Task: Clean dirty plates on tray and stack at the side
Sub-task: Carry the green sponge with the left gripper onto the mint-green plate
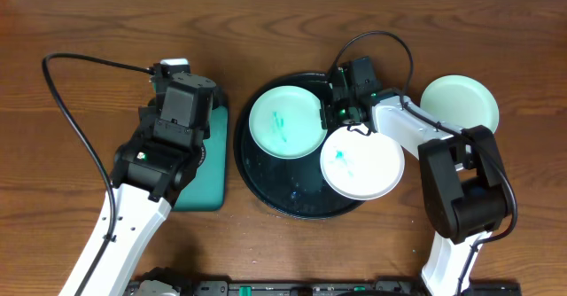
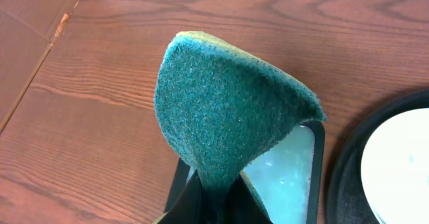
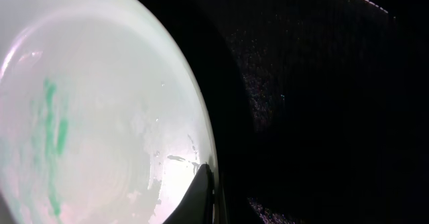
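The round black tray (image 1: 301, 198) carries a mint plate (image 1: 285, 120) with green smears on its left half. A white plate (image 1: 361, 161) with a blue smear lies over the tray's right rim. A second mint plate (image 1: 459, 104) rests on the table at the right, off the tray. My right gripper (image 1: 340, 112) is shut on the smeared mint plate's (image 3: 100, 117) right rim, one finger (image 3: 203, 194) lying on the inside of the rim. My left gripper (image 2: 218, 207) is shut on a folded green scouring pad (image 2: 228, 110), held above the table at the tray's left.
A rectangular teal tray (image 1: 211, 167) with a black rim lies left of the black tray, partly under my left arm; water beads show on it (image 2: 288, 170). Black cables arc over the table behind both arms.
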### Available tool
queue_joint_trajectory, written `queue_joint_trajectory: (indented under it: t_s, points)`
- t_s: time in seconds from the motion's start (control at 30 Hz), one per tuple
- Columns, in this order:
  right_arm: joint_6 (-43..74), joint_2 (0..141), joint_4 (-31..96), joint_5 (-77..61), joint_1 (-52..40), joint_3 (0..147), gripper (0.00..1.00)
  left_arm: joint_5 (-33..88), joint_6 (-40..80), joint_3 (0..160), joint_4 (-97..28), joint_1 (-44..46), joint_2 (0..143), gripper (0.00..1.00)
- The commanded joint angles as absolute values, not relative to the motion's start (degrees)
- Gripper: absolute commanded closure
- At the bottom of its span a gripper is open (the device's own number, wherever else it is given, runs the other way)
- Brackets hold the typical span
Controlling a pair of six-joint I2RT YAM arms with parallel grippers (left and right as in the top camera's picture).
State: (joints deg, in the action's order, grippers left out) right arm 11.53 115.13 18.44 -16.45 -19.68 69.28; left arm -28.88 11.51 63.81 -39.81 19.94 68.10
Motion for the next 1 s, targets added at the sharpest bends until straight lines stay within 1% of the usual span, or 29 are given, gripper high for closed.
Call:
queue_joint_trajectory:
  t_s: [0.0, 0.1, 0.2, 0.33, 0.47, 0.57, 0.63, 0.77, 0.97]
  points:
    - [10.0, 117.2, 20.5, -13.5, -20.1, 67.9, 0.99, -30.7, 11.5, 64.1, -39.7, 19.9, 69.3, 0.93]
    - [10.2, 117.2, 21.1, -13.5, -20.1, 67.9, 0.99, -30.7, 14.1, 64.1, -40.2, 19.5, 71.5, 0.93]
    - [10.7, 117.2, 22.0, -13.5, -20.1, 67.9, 0.99, -27.5, 15.6, 64.1, -40.6, 18.9, 74.8, 0.93]
    - [12.9, 117.2, 23.7, -13.3, -20.1, 67.9, 0.99, -13.0, 16.9, 64.1, -40.5, 17.7, 80.0, 0.93]
    - [14.1, 117.2, 24.4, -13.3, -20.4, 67.9, 0.99, 1.4, 17.6, 64.1, -39.0, 17.7, 81.7, 0.93]
    - [14.1, 117.2, 25.2, -13.3, -21.6, 67.9, 0.99, 9.3, 20.7, 64.1, -37.4, 17.7, 81.9, 0.93]
    - [14.9, 117.2, 26.2, -13.0, -22.9, 67.9, 0.98, 11.4, 24.4, 64.1, -36.4, 17.7, 82.0, 0.93]
    - [19.6, 117.2, 28.3, -8.2, -26.1, 67.9, 0.98, 11.4, 31.5, 64.1, -35.0, 17.7, 82.4, 0.93]
    - [22.0, 117.2, 29.8, -7.7, -30.9, 67.9, 0.99, 10.9, 32.0, 64.1, -33.1, 18.4, 87.4, 0.93]
